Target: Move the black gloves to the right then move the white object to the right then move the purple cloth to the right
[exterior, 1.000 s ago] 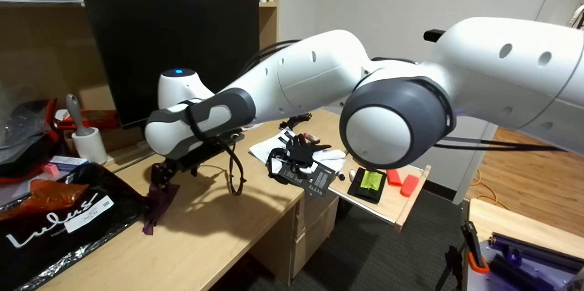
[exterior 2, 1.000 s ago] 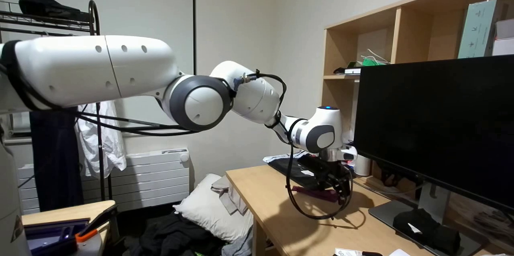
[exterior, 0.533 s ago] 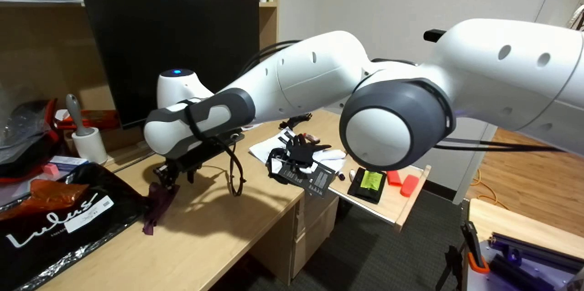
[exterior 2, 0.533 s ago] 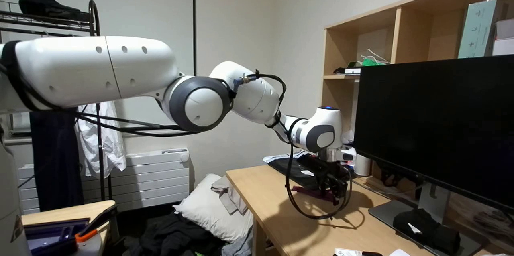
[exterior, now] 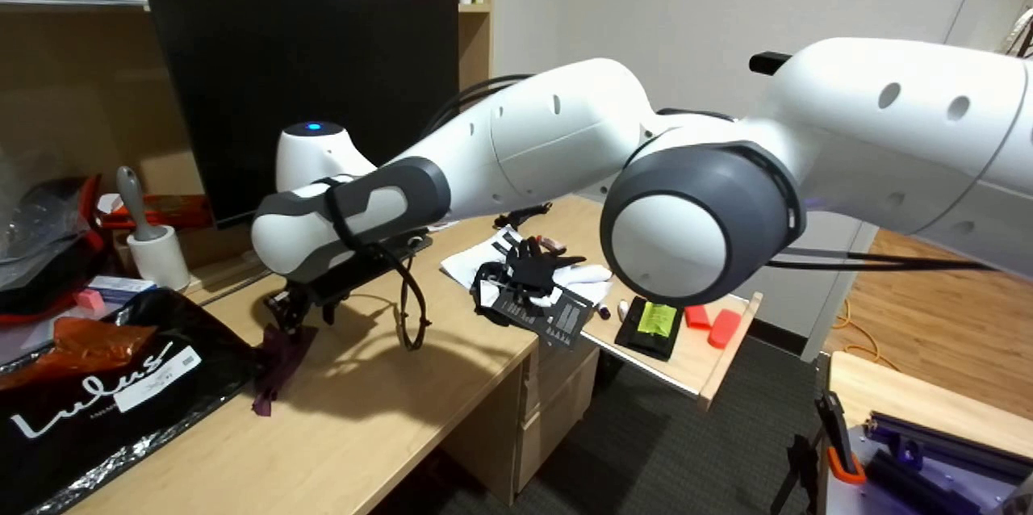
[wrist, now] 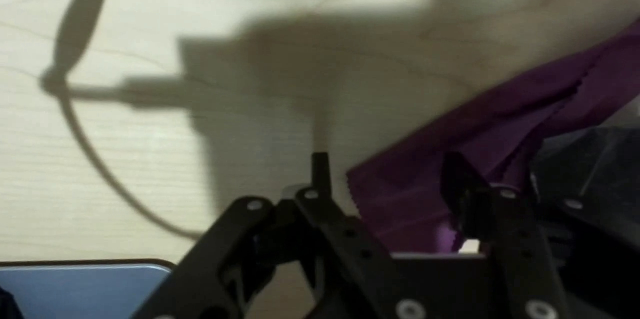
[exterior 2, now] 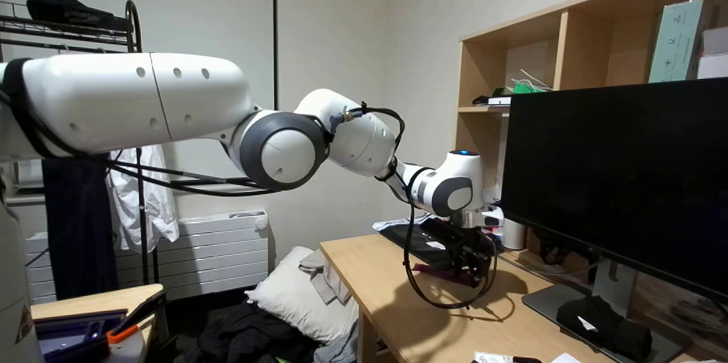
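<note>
One wide black monitor (exterior: 315,95) from where I'm standing, one white-grey robot arm (exterior: 557,136), two black gripper fingers (wrist: 321,174). Single limp dark purple cloth (wrist: 480,131), single floppy black glove bundle (exterior: 533,271). Just one shiny black plastic bag (exterior: 129,426), white lettering. Two flat red pieces (exterior: 725,328) in pale wooden drawer (exterior: 730,349), fwiw. One puffy white pillow (exterior 2: 301,300).

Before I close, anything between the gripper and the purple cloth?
Nothing visible. In the wrist view the open gripper stands over the purple cloth, part of it showing between the parted jaws. The black Lulus bag lies beside the cloth, not in between.
</note>
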`<state>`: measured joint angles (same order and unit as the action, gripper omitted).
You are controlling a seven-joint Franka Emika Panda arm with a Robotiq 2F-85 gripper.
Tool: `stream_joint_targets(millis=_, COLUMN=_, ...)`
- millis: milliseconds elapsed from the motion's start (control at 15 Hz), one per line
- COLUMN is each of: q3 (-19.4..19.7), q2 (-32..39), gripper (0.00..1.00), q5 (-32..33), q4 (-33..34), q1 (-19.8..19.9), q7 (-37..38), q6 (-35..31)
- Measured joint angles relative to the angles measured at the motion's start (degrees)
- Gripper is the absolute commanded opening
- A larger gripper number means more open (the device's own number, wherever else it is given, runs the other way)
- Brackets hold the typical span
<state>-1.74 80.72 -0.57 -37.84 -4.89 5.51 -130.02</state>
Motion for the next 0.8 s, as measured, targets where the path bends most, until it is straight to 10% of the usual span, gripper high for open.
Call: stream_joint_targets(millis=800, q3=-1.9, q2=0.5, gripper=1.00, q5=0.0, q4=0.4, q1=0.2, q7=-0.4, q6=-1.4)
